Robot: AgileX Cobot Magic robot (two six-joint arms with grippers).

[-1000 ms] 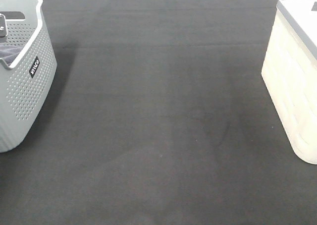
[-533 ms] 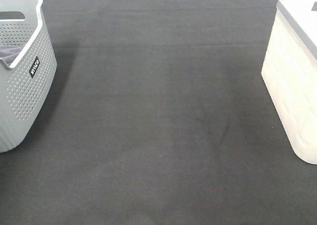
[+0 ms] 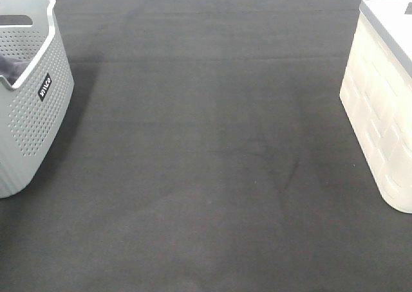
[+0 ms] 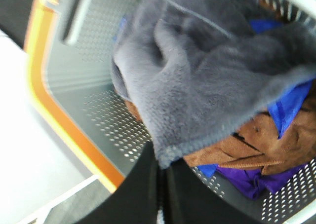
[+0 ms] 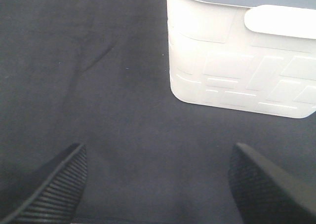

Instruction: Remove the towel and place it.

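Towel (image 4: 197,86) pinched at its hem by closed left gripper (image 4: 161,183), over other cloths (image 4: 256,145) in grey basket (image 3: 32,112), counter (image 3: 206,144) left edge, gripper seen at basket rim a second ago now out of high view, right gripper (image 5: 158,184) spread near white bin (image 5: 232,61), right edge.

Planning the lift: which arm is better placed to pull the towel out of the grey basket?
Left. The left gripper is closed on an edge of the towel inside the grey basket; the right gripper hangs open over the mat near the white basket.
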